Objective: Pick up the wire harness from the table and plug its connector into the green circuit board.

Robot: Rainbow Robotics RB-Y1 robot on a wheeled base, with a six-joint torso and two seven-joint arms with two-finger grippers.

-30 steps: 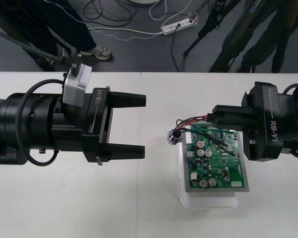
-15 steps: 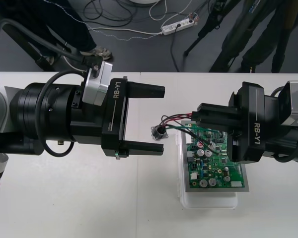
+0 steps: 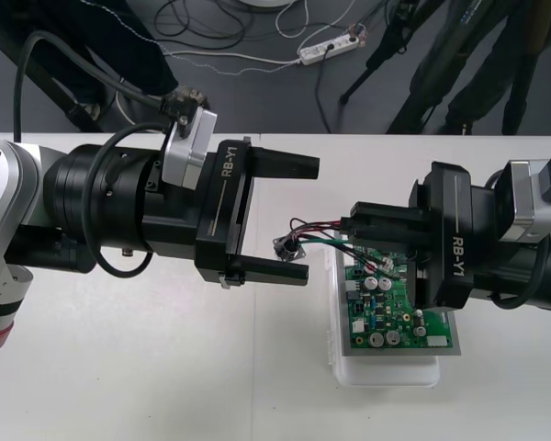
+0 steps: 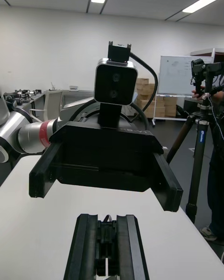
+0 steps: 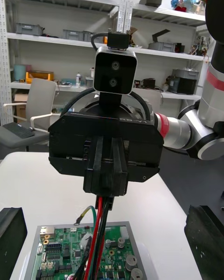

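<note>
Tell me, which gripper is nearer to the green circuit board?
Right. The right gripper, shut on the wire harness, hangs over the far end of the green circuit board. The left gripper, open, stands off the board, toward the robot's left.

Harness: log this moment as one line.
right claw: shut on harness wires, above board's far-left corner | left claw: open, fingers flanking socket | board: on white base

Black left pincer, RB-Y1 lettering, silver bracket
</note>
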